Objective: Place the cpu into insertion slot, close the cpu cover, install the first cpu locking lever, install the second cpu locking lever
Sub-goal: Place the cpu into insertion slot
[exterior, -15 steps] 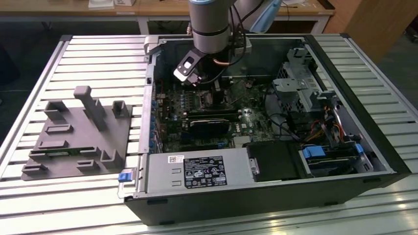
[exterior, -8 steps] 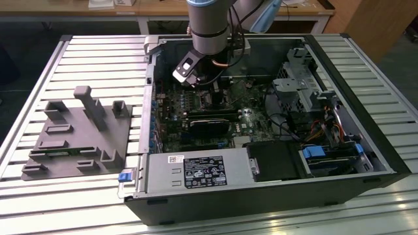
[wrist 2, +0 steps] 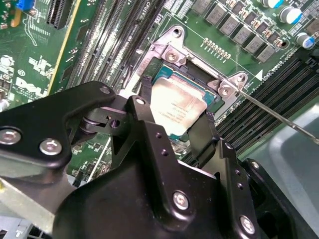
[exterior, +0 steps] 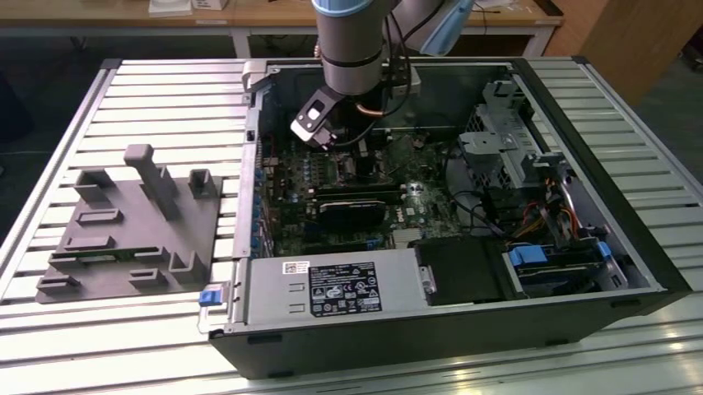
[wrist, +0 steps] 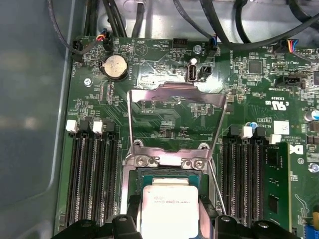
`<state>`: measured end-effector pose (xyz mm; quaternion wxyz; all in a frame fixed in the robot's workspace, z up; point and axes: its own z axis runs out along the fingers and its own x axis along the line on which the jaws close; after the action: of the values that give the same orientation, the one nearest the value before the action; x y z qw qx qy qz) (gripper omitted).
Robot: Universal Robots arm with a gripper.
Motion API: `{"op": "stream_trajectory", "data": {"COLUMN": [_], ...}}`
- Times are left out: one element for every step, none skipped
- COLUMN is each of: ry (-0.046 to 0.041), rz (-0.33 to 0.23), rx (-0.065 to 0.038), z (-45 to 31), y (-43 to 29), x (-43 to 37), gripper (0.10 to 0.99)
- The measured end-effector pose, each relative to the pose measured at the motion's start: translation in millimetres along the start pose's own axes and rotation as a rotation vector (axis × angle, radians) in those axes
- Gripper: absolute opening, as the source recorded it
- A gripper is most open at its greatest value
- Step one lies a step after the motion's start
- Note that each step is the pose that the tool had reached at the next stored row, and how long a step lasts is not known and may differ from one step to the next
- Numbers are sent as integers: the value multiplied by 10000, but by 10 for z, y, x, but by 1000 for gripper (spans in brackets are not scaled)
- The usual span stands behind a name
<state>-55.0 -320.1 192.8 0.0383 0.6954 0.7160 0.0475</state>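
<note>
In the exterior view, the arm reaches down into an open computer case (exterior: 615,271) that lies on a slatted table (exterior: 165,90). The gripper (exterior: 332,138) is low over the green circuit board (exterior: 329,177), and a grey fixture (exterior: 132,222) sits on the table to the exterior view's left of the case. In the second wrist view, the gripper (wrist 2: 175,113) has its two black fingers (wrist 2: 145,107) closed against opposite edges of the cpu (wrist 2: 174,99), pinching it. The chip lies flat within the silvery rim of the insertion slot (wrist 2: 168,51); I cannot tell whether it is fully seated or just above the contacts. A thin locking lever (wrist 2: 271,112) runs out from the slot's corner across the memory slots (wrist 2: 259,99). In the first wrist view, the cpu (wrist: 168,204) is again between the fingers (wrist: 132,211) of the gripper (wrist: 169,214), at the insertion slot (wrist: 167,160). The cpu cover (wrist: 177,92) stands swung open beyond its hinge, with board showing through its window, and the locking lever (wrist: 218,186) angles up beside the slot.
</note>
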Motion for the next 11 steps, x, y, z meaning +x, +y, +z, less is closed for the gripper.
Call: {"op": "stream_trajectory", "data": {"ry": [13, 16, 15, 16, 16, 16, 16, 15, 13, 12, 12], "rz": [2, 3, 3, 2, 2, 2, 3, 3, 4, 4, 4], "rx": [-1, -1, 1, 0, 1, 0, 0, 1, 1, 2, 1], "z": [2, 3, 3, 4, 5, 6, 8, 9, 10, 11, 12], "y": [0, -1, -1, -1, -1, -1, -1, -1, -1, -1, -2], "x": [0, 0, 0, 0, -1, -1, -1, 0, -1, -1, -1], "gripper": [541, 541, 541, 541, 541, 541, 541, 541, 541, 541, 541]}}
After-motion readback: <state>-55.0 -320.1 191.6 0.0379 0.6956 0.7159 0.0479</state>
